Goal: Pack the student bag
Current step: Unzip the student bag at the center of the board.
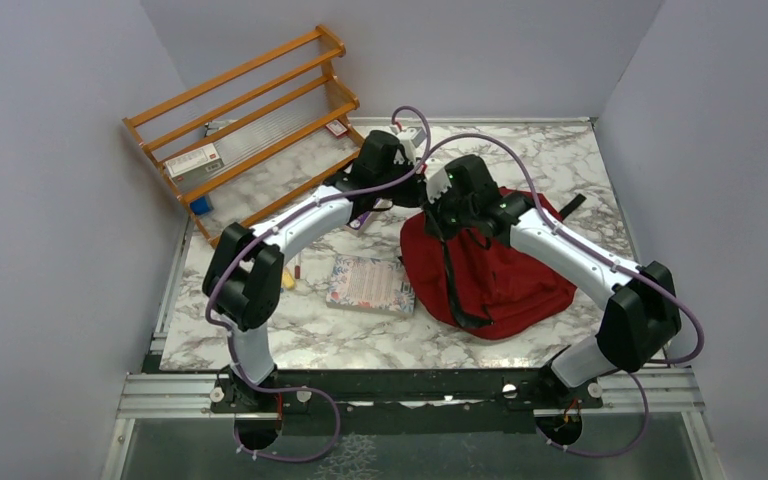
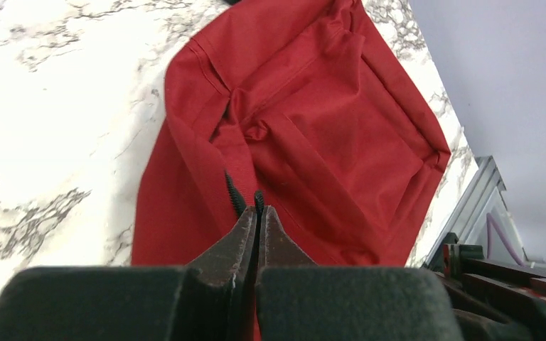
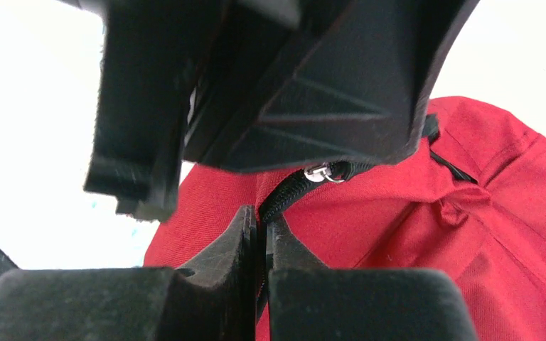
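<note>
The bag lies slumped on the worktop, right of centre, and both hands meet at its far-left edge. We see the left hand pinched tight on red fabric and zipper trim. The right hand is clamped narrow on the black zipper, with the left hand's body crowding just above it. A book lies just left of the bag, and a wooden rack sits at the far-left corner.

Wooden rack on marble table.
</note>
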Controlling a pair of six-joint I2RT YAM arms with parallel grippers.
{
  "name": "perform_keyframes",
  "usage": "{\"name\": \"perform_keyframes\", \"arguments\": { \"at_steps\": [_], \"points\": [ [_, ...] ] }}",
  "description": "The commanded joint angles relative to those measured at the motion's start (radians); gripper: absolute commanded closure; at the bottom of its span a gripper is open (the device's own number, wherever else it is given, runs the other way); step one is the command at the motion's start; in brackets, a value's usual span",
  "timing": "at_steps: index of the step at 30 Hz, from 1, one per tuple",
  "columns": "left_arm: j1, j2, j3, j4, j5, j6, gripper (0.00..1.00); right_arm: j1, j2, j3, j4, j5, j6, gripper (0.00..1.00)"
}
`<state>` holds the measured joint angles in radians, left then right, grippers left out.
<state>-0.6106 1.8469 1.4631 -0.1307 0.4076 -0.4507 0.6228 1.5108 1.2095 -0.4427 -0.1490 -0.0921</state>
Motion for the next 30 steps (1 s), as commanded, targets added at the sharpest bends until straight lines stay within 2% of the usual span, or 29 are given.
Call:
{"name": "perform_keyframes", "arguments": {
  "at_steps": [1,12,20,30],
  "points": [
    [0.006,-0.112,-0.066,-0.012,-0.082,-0.03,1.0,0.002,-0.034,0.041,-0.115,-0.171,-0.093,0.99],
    [0.035,-0.176,-0.199,0.001,-0.136,-0.041,1.0,0.002,-0.179,-0.133,-0.075,-0.321,-0.019,0.99],
    [0.09,-0.108,-0.137,-0.019,-0.094,0.01,1.0,0.002,-0.26,-0.172,-0.112,-0.419,-0.018,0.99],
    [0.092,0.001,-0.111,-0.02,-0.054,0.039,1.0,0.002,-0.388,-0.199,-0.062,-0.595,-0.02,0.99]
  ]
}}
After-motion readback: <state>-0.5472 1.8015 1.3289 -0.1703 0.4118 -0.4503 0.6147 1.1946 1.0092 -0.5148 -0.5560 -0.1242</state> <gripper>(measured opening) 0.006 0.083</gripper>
